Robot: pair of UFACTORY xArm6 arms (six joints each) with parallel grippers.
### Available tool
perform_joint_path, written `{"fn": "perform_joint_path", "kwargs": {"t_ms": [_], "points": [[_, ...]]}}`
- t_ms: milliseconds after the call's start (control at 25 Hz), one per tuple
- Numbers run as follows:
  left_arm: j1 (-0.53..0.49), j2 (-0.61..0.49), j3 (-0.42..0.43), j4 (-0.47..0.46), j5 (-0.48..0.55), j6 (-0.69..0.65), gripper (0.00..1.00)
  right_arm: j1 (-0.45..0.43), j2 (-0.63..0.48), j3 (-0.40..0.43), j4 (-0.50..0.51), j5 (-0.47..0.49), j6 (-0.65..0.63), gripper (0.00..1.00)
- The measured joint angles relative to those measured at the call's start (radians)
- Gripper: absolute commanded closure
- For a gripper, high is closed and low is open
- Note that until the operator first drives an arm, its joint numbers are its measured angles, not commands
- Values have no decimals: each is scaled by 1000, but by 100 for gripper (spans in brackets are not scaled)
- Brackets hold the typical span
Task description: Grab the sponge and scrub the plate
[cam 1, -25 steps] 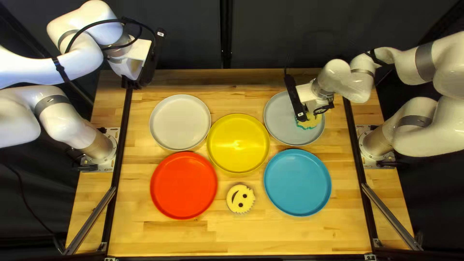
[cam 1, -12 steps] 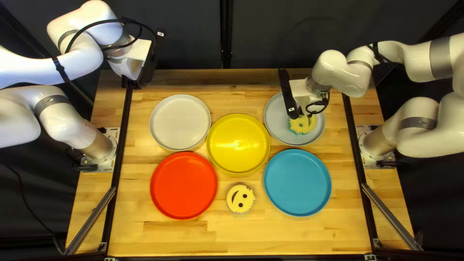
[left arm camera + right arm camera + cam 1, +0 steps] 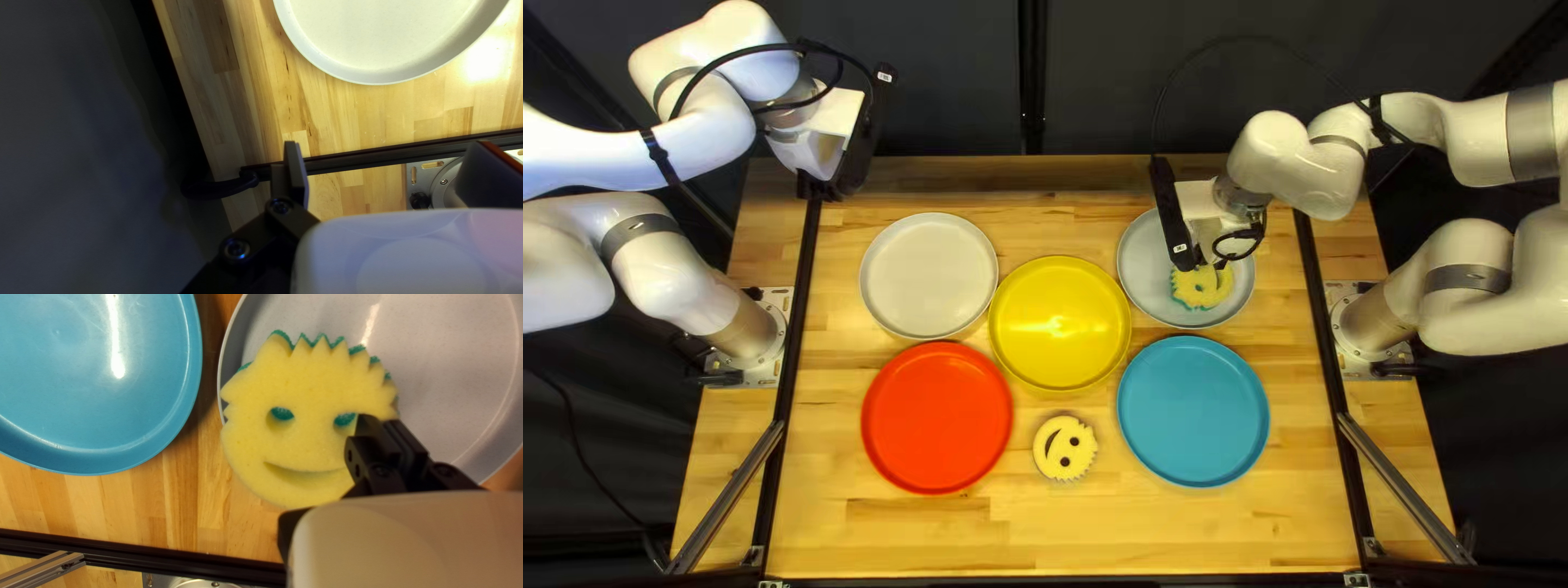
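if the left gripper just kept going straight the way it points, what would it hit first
Probably the black rail or the bare wood right beside it; depth is unclear, so I can't say which. The white plate looks off the left gripper's line.

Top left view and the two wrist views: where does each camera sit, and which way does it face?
Top left view: above the table's near edge, slanting down toward its far edge; left arm and right arm show.
Left wrist view: on that wrist, facing the off-white plate; left gripper shows.
Right wrist view: on that wrist, facing the sponge and gray plate; right gripper shows.
Shared: top left and right wrist views both show the sponge.
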Motion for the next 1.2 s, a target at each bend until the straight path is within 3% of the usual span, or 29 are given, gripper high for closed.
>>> {"fn": "perform_joint_path", "kwargs": {"t_ms": [320,560,760,1200], "points": [[0,0,0,0,0,0,0,247,-64,41,-82,-15,252,100],[0,0,0,0,0,0,0,434,20,33,-211,-90,419,100],[0,0,0,0,0,0,0,474,103,17,-247,-160,436,100],[0,0,0,0,0,0,0,495,142,4,-276,-181,468,100]]}}
